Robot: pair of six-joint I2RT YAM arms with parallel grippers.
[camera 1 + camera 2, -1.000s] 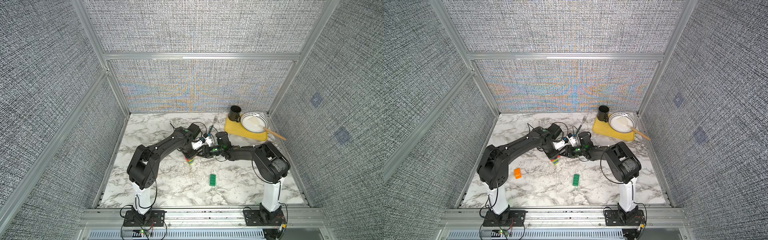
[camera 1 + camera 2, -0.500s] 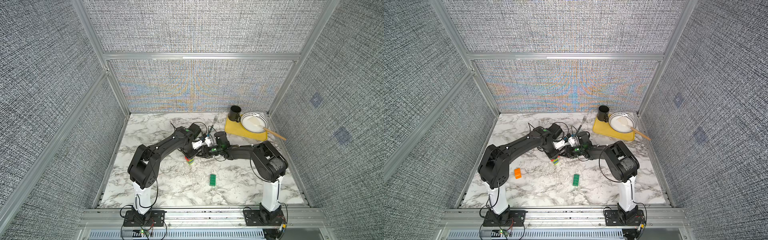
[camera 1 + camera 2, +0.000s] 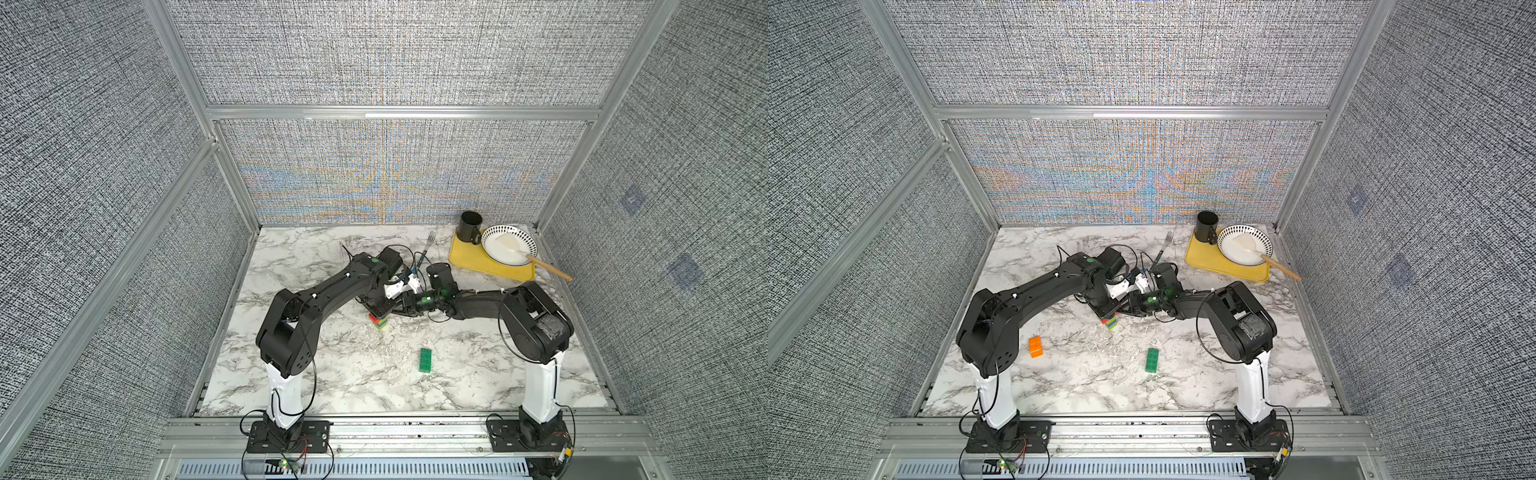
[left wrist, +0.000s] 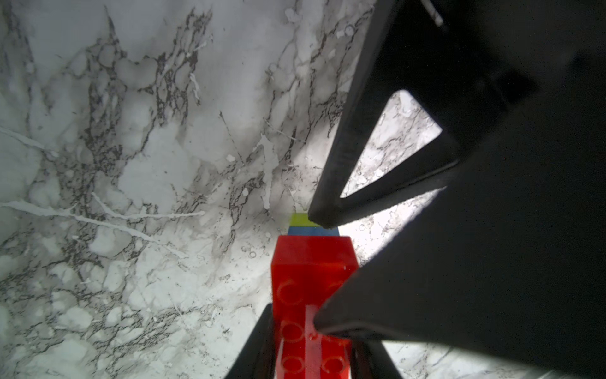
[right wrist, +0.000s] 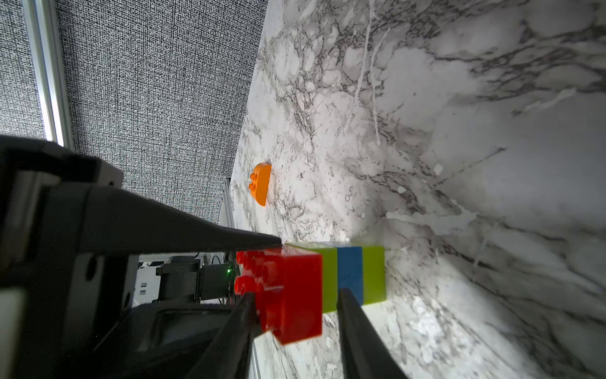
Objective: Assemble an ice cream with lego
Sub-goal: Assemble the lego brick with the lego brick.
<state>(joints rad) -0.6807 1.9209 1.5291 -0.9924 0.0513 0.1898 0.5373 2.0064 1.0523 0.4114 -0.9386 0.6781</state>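
Note:
A lime-blue-lime stem [image 5: 350, 272] stands on the marble with the red brick [image 5: 295, 288] on top; both top views show this stack [image 3: 379, 323] [image 3: 1111, 322] at mid-table. My left gripper [image 4: 311, 356] comes from above and is shut on the red brick [image 4: 311, 262] across its width. My right gripper [image 5: 295, 293] reaches in from the side, open. One of its fingers [image 4: 426, 279] lies on the red studs and the other sits beside the stem with a small gap. A dark green brick [image 3: 425, 360] and an orange rounded brick [image 3: 1035, 346] lie loose nearer the front.
At the back right a yellow tray [image 3: 469, 262] carries a black mug [image 3: 470, 227] and a patterned bowl [image 3: 509, 245] with a wooden-handled spatula. A fork [image 3: 429, 243] lies just behind the grippers. Loose cables loop around both wrists.
The right gripper's fingers have drawn closer together around the stack. Both arms and the loose bricks stay where they were.

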